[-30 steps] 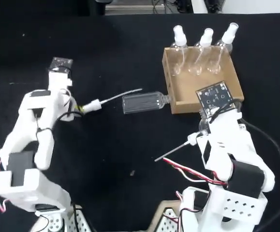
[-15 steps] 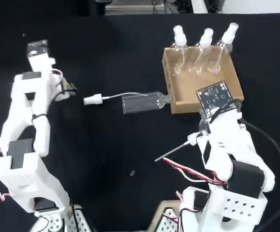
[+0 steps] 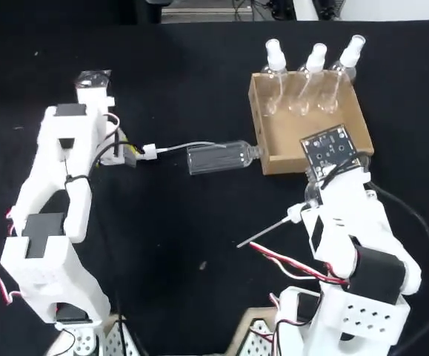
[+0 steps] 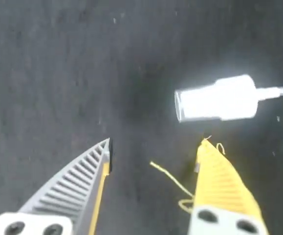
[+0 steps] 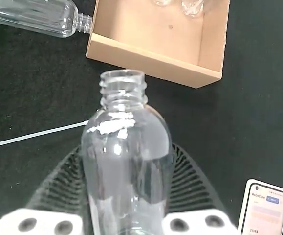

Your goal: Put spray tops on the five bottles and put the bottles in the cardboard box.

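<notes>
My left pincer (image 4: 156, 147) is released, its jaws spread wide over the black worktop (image 3: 199, 245). A white spray top (image 4: 214, 104) lies on its side just beyond my fingertips, not between them. From the high view, this spray top (image 3: 150, 151) sits just beside my left pincer (image 3: 129, 157), and its thin tube runs toward the base end of a clear bottle (image 3: 218, 158) that lies flat on the worktop. That bottle has no top, and its neck points at the side wall of the cardboard box (image 3: 262, 126), just beside it.

My right pincer (image 5: 126, 174) is clenched around an uncapped bottle (image 5: 124, 142), gripping it low on the body with the open neck pointing away from my wrist, near the box's front wall (image 5: 151, 56). A second spray top (image 3: 294, 213) rests on the worktop near my right arm, its tube (image 5: 43, 132) stretched out beside it.

Three capped bottles (image 3: 312, 78) stand side by side in the box, their spray heads poking past its far wall.
</notes>
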Robot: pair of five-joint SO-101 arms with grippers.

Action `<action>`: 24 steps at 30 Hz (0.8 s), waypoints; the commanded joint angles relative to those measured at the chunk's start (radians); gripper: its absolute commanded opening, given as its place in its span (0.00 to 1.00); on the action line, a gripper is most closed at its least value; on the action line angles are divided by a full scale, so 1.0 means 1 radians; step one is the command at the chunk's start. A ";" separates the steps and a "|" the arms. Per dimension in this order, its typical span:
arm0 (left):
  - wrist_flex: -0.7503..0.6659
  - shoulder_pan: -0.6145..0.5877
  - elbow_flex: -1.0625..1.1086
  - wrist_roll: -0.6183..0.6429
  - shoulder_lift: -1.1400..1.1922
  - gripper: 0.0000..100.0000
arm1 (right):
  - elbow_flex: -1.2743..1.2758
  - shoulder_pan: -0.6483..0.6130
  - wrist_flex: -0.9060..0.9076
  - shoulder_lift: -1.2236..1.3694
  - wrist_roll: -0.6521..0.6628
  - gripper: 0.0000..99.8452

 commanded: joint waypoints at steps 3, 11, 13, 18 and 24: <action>-0.158 -0.019 0.018 -0.002 -0.009 0.26 | -0.012 0.012 -0.003 -0.016 0.006 0.01; -0.298 -0.025 -0.008 0.002 0.020 0.26 | -0.013 0.017 -0.003 -0.016 0.006 0.01; -0.207 -0.031 -0.050 0.000 0.021 0.26 | -0.013 0.017 -0.002 -0.016 0.006 0.01; 0.133 -0.025 -0.234 -0.078 0.037 0.26 | -0.013 0.012 -0.002 -0.016 0.006 0.01; 0.272 0.013 -0.314 -0.207 0.084 0.26 | -0.012 0.012 -0.003 -0.016 0.006 0.01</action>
